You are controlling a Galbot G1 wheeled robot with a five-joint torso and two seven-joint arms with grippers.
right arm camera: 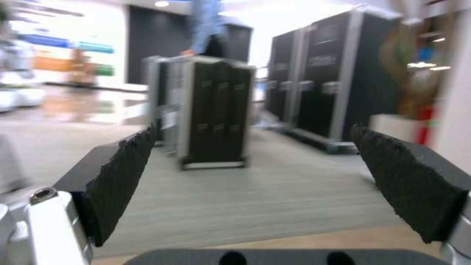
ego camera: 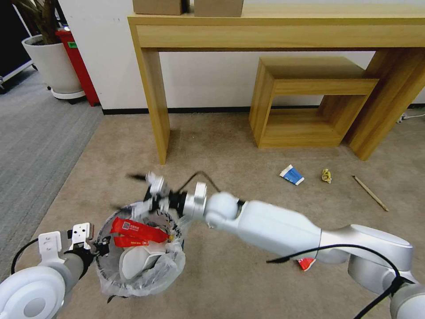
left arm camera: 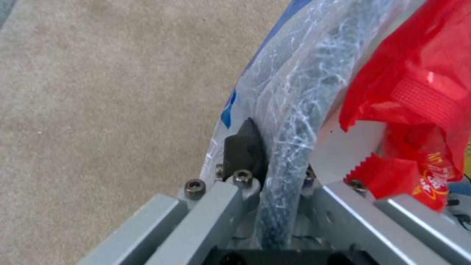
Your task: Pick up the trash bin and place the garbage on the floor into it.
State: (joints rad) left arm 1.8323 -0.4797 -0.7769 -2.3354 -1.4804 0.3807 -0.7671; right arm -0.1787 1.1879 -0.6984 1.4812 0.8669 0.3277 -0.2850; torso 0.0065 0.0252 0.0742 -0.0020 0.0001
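A: What takes up most of the head view?

B: Beige carpet floor (ego camera: 230, 141), with a pale wooden bench (ego camera: 274, 31) along the wall across the top of the frame. At lower left sits the bin (ego camera: 137, 283), lined with a crinkly plastic bag.

A: Who holds the bin?

B: The left claw (ego camera: 104, 244), at lower left, is clenched on its rim; the left wrist view shows the bagged rim pinched between the jaws.

A: And the other arm?

B: The right claw (right arm camera: 255, 184) reaches in from the lower right and hovers over the bin's far rim, jaws spread wide, empty.

A: How much is done?

B: Seemingly about half. A red wrapper (ego camera: 137, 232) and something white lie inside the bin. Left on the floor at middle right: a blue-white carton (ego camera: 291, 174), a yellow scrap (ego camera: 326, 175), a wooden stick (ego camera: 370, 192), and a red scrap (ego camera: 306, 263) under the right arm.
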